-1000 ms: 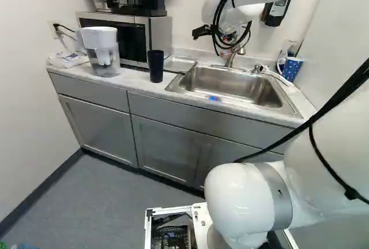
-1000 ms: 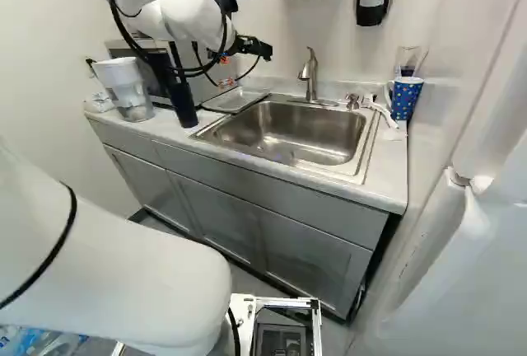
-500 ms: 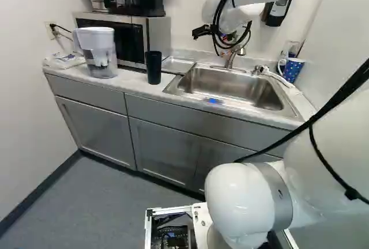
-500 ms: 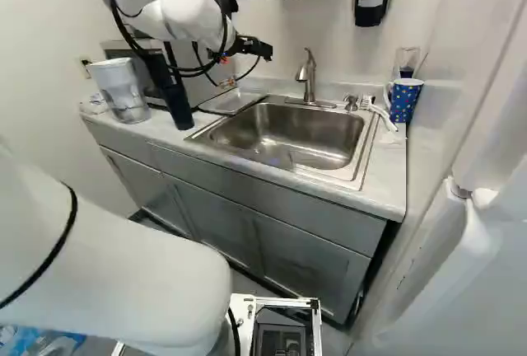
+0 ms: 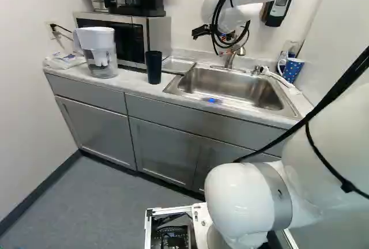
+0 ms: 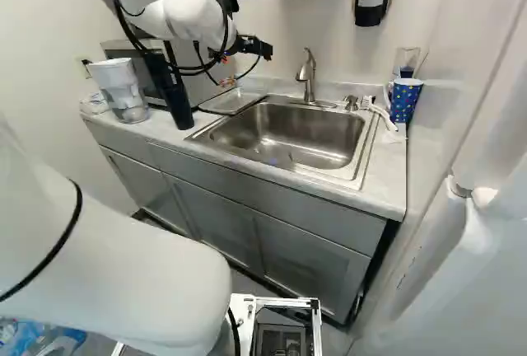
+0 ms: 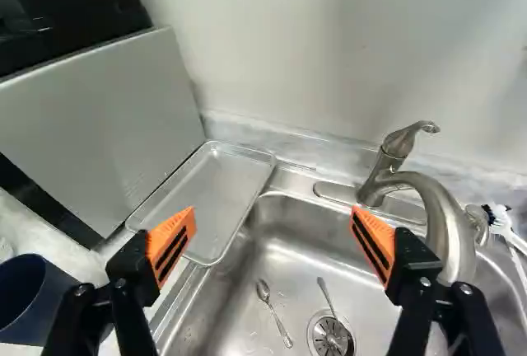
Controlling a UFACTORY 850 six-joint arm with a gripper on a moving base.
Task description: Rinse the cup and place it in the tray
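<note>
Cup (image 5: 153, 67) is upright on the counter (image 6: 387, 179), out by the front edge and mouth up, probably left there to be easy to grab around the wall. Sink (image 6: 296, 121) is next to it, with two spoons (image 7: 276, 319) in the basin, so I'd keep the rinse above that. Gripper (image 7: 273, 220) is spread wide with nothing between the fingers, up over the tray and sink area; wide makes sense for going around the cup, but it's off to one side and needs to shift over and down. Tray (image 7: 216, 191) sits flat between sink and microwave (image 5: 157, 36), handy for a wet cup. Faucet (image 7: 445, 220) is behind the basin; keep the arm off it. Vs the first frames: base has moved slightly, whole counter shifted in both base views. Since the second pair, lower arm has shifted a touch against its base joint. Cup hasn't moved on the counter.
</note>
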